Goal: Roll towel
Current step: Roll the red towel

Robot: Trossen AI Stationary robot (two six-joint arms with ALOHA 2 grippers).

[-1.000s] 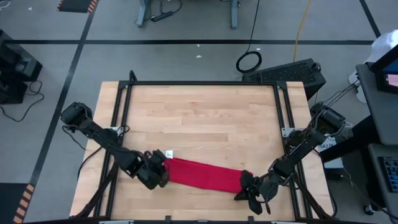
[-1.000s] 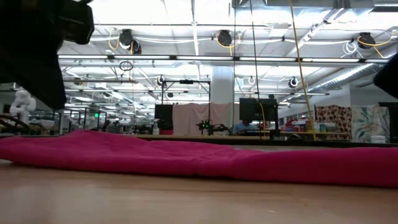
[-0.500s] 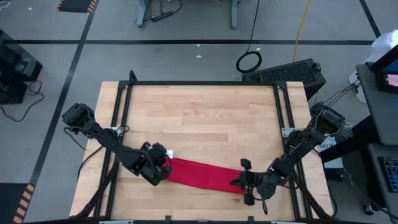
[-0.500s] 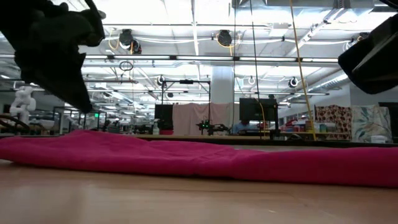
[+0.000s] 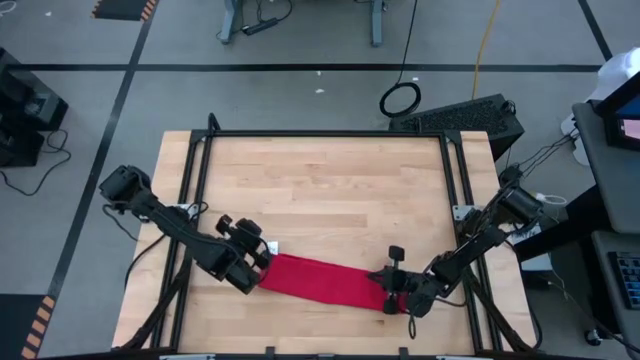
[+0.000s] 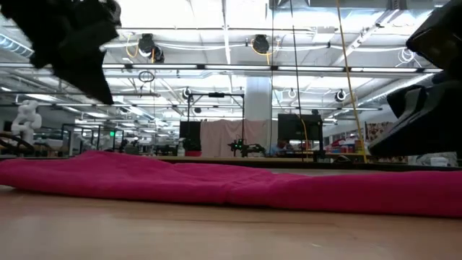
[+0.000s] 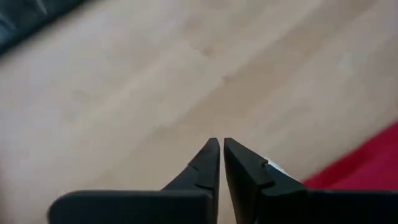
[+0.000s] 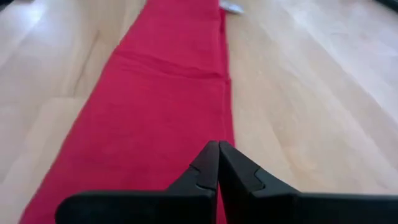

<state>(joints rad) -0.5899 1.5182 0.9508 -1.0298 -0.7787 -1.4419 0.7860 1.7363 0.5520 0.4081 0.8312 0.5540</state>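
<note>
The red towel (image 5: 325,283) lies flat on the wooden table as a long narrow folded strip, running from left to right near the table's front edge. Its white tag (image 5: 272,247) is at the left end. The towel also shows in the low view (image 6: 216,184). My left gripper (image 7: 221,144) is shut and hovers just beyond the towel's left end (image 5: 258,250), near the tag (image 7: 272,167). My right gripper (image 8: 217,147) is shut and hovers over the towel's right end (image 5: 385,283), pointing along the strip (image 8: 155,106). In the low view both grippers are clear above the cloth.
A black metal frame (image 5: 320,133) runs round the tabletop, with rails along the left (image 5: 190,200) and right (image 5: 462,200) sides. Bare wood (image 5: 330,190) lies on the far side of the towel. The front edge is close in front of the towel.
Both grippers have moved near the towel's ends. My left gripper has gone up and a little toward the far edge. My right gripper has gone down and toward the far edge, over the towel's right end. The towel has stayed flat where it was.
</note>
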